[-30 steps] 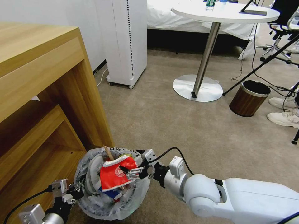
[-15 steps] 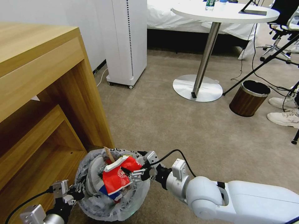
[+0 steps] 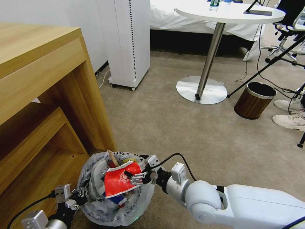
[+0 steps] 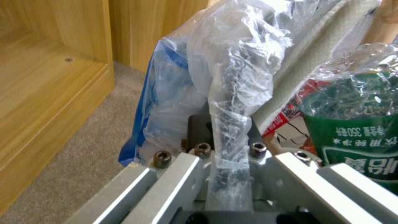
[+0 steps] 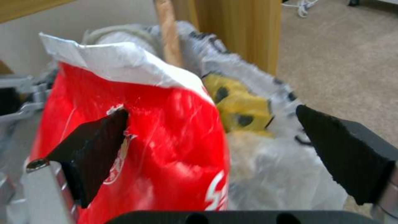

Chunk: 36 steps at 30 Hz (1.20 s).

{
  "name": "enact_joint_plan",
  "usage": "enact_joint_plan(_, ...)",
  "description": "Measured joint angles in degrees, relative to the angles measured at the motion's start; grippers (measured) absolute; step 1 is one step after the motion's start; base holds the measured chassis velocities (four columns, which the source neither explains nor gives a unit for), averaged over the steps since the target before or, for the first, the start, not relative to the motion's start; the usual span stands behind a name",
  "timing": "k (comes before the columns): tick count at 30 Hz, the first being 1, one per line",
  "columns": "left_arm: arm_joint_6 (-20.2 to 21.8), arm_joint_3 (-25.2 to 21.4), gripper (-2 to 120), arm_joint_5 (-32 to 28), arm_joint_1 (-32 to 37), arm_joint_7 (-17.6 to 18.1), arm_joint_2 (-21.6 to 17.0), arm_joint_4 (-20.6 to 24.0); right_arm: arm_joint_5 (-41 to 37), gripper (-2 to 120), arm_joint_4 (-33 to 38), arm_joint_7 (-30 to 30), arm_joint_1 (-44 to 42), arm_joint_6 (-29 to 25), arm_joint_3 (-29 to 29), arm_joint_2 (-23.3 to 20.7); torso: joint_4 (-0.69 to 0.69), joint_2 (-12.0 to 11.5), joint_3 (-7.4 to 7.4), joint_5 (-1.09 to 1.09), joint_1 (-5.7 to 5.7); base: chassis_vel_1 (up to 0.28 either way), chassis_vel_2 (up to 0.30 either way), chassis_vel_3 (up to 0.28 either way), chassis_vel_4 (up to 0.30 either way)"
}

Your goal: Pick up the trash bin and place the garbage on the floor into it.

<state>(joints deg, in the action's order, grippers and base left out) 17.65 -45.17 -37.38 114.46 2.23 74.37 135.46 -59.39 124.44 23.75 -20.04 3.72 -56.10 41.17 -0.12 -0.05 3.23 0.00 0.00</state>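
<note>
The trash bin (image 3: pixel 95 211), lined with a crinkly white bag, hangs low at the left beside the wooden cabinet. My left gripper (image 3: pixel 77 198) is shut on its bag-covered rim (image 4: pixel 230 130). Garbage fills it: a red wrapper (image 3: pixel 119 183) on top, a wooden stick (image 3: pixel 111 157), a white slipper (image 3: pixel 95 178) and a green-labelled bottle (image 4: pixel 352 137). My right gripper (image 3: pixel 138 176) hovers over the bin's right side and stands open. In the right wrist view one of its black pads (image 5: pixel 95 149) touches the red wrapper (image 5: pixel 166 149), and the other is far off it.
A wooden cabinet (image 3: pixel 47 95) stands close on the left. A white appliance (image 3: pixel 130 41), a round table's base (image 3: pixel 201 90) and a brown wood-grain bin (image 3: pixel 254 100) stand farther off. A person's shoes (image 3: pixel 290 121) and stand legs are at the right edge. Bare carpet lies between.
The red wrapper has sunk lower and flatter into the bin. My right arm has dropped a little with it. The left gripper and the bin have stayed put.
</note>
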Motion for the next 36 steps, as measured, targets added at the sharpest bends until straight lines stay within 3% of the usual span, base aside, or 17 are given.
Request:
enact_joint_plan(7, 0.0, 0.01, 0, -0.09, -0.19, 0.06, 0.01, -0.15, 0.73, 100, -2.27, 0.97, 0.68, 0.04, -0.85, 2.99, 0.01, 0.0, 0.0, 0.0, 0.0, 0.0, 0.0, 0.0, 0.0)
enact_joint_plan(13, 0.0, -0.04, 0, -0.09, -0.33, 0.06, -0.24, -0.42, 0.77, 100, -2.44, 0.78, 0.73, 0.36, -1.24, 2.8, 0.0, 0.0, 0.0, 0.0, 0.0, 0.0, 0.0, 0.0, 0.0)
enact_joint_plan(19, 0.15, 0.14, 0, -0.27, -0.95, 0.16, -0.5, -0.97, 2.56, 100, -3.46, -6.45, 0.94, -5.57, -2.3, 1.94, 0.0, 0.0, 0.0, 0.0, 0.0, 0.0, 0.0, 0.0, 0.0)
enact_joint_plan(27, 0.19, 0.12, 0, -0.5, -0.95, 0.21, -0.84, -1.19, 4.81, 100, -5.26, -9.45, 1.22, -8.21, -3.02, 1.64, 0.0, 0.0, 0.0, 0.0, 0.0, 0.0, 0.0, 0.0, 0.0)
enact_joint_plan(36, 0.19, 0.34, 0, -0.29, -0.36, 0.2, -0.55, -0.92, 6.93, 100, -5.77, -5.52, 0.12, -4.75, -2.23, 0.58, 0.0, 0.0, 0.0, 0.01, 0.0, 0.0, 0.0, 0.0, 0.0)
